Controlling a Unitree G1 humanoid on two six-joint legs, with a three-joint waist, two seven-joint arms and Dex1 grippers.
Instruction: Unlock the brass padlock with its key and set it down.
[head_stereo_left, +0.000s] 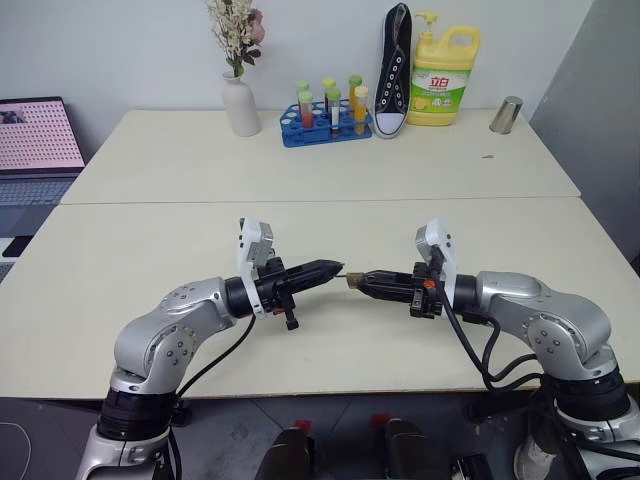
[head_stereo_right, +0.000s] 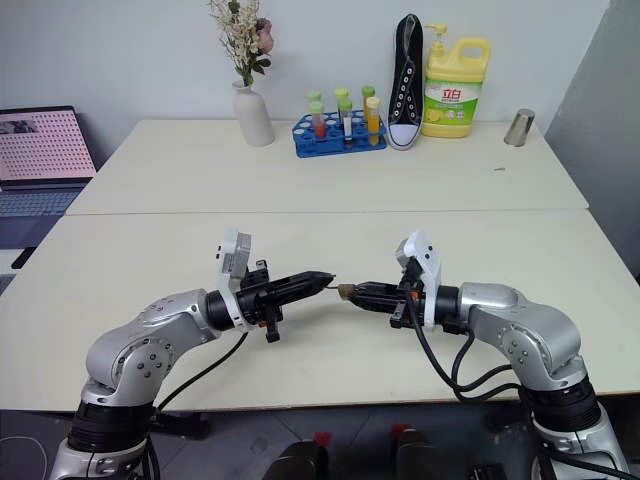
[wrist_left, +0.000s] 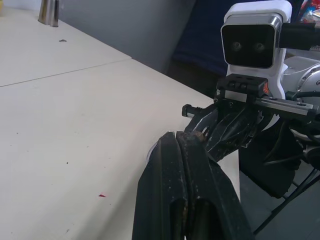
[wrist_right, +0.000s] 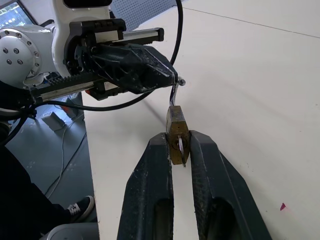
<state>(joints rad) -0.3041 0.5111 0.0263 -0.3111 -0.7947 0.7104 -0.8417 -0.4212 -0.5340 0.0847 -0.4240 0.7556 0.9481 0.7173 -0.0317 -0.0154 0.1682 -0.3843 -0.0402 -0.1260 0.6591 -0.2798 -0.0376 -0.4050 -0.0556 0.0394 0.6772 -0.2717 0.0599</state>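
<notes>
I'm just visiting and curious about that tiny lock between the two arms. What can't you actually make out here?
- Whether the padlock is unlocked: in the right wrist view the left gripper's fingers cover part of its shackle.
- The key: no view shows it clearly.
- In the eye views the padlock is too small for detail.
- Left wrist view: its own shut fingers block the padlock.

text: large Chinese characters printed in red on the label of the yellow detergent bottle (head_stereo_left: 443, 78), at the far edge of the surface, too small to be made out with certainty | laptop screen (head_stereo_left: 36, 133): a pink dotted pattern is shown, nothing legible | other print: none readable
</notes>
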